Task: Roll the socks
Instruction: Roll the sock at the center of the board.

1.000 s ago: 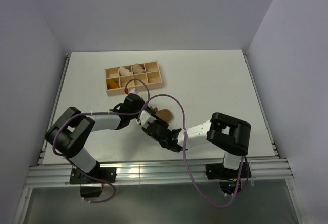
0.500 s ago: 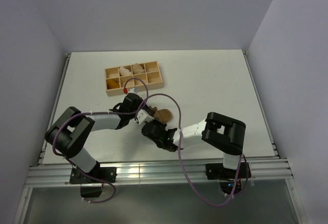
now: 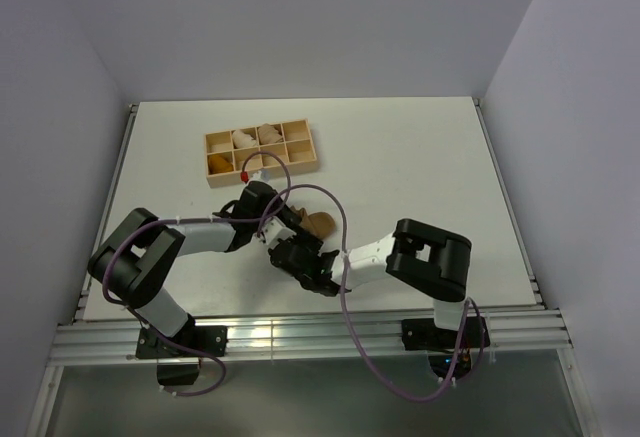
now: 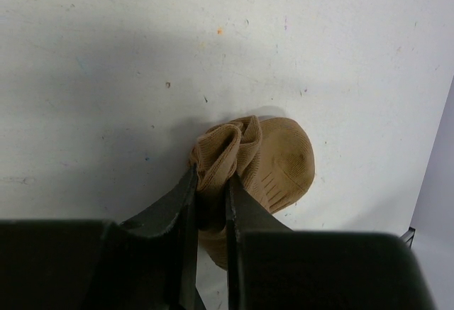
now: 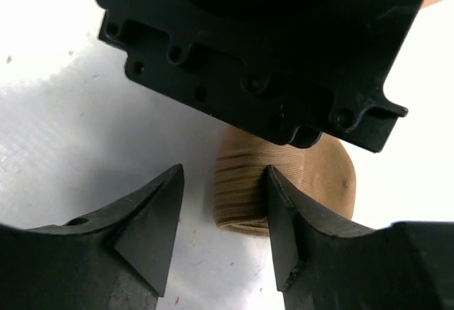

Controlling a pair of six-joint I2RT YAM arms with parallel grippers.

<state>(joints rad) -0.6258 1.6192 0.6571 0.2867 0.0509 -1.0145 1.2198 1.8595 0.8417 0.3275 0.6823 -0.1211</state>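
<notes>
**Socks (image 4: 278, 159) lie as one tan-brown wad on the table (image 3: 430, 157), pinched at one edge.**

The wad sits near the middle of the table, a short way in front of the wooden tray (image 3: 314, 147), between the two grippers. Only one colour shows, so I cannot tell whether both socks are in it. The left gripper (image 4: 211, 200) has its jaws almost together on a thin fold at the wad's near edge. The right gripper (image 5: 225, 182) stands wide apart and holds nothing, and the ribbed end of the wad lies just beside one finger. Risks noted:
- The pinch takes little fabric, so a pull could slip it free or unroll the wad.
- The right fingers work directly under the left gripper's body, so closing or lifting there could cause a collision.
</notes>
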